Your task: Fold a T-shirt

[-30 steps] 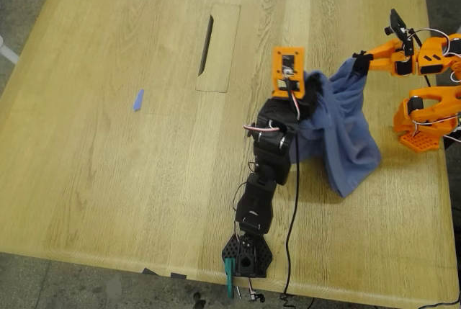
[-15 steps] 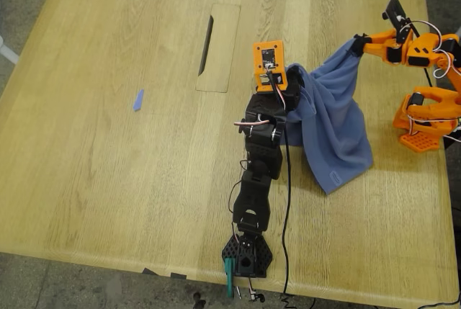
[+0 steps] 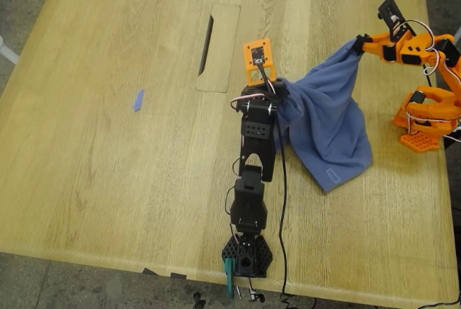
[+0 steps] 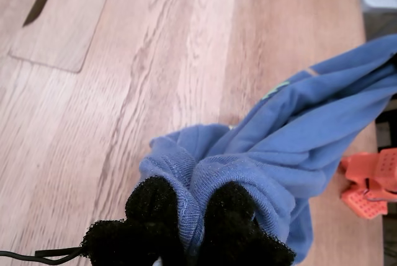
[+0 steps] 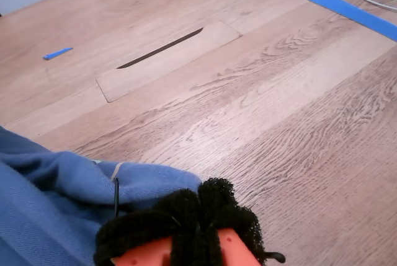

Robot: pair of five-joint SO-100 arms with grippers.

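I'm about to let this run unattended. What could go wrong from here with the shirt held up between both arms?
My first gripper pinches only a bunched edge of the T-shirt, so it may slip out. The hanging cloth is crumpled and may land creased. My second gripper holds near the table edge by its arm's base, leaving little room.

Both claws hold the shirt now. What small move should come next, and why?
Probably draw my first claw further from my second claw: the shirt hangs bunched between them, its lower end on the table, so more spread should flatten it before it is laid down.

my first gripper (image 4: 186,216) clamped shut, my second gripper (image 5: 198,213) likewise (both raised)
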